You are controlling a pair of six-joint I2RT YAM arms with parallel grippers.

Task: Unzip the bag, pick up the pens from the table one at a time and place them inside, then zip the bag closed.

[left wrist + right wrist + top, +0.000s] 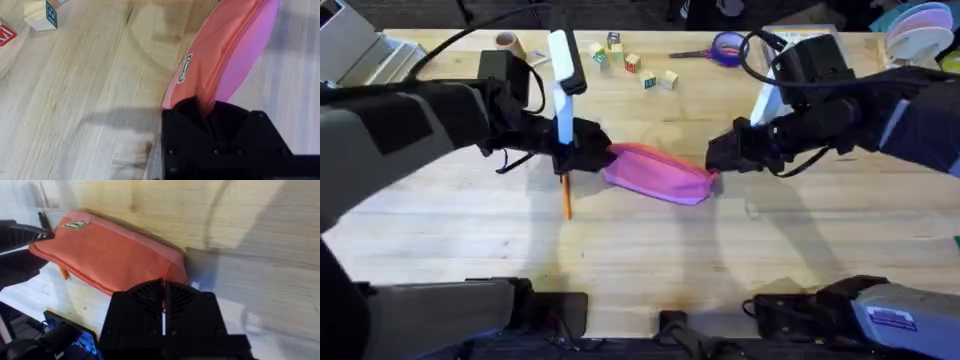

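The pink bag (660, 172) lies in the middle of the table (640, 250), stretched between both grippers. My left gripper (595, 152) is shut on the bag's left end; in the left wrist view the fabric (225, 55) runs into the closed black jaws (202, 107). My right gripper (715, 160) is shut on the bag's right end, with that corner (110, 250) pinched at the fingers (164, 300). One orange pen (565, 195) lies on the wood just below the left gripper, and its tip (63, 272) pokes out from under that gripper. I cannot tell how the zip stands.
Purple-handled scissors (725, 48) and several small letter blocks (630, 62) lie at the back of the table, with a tape roll (507, 42) at the back left. Stacked plates (920, 25) sit at the far right corner. Bare wood lies in front of the bag.
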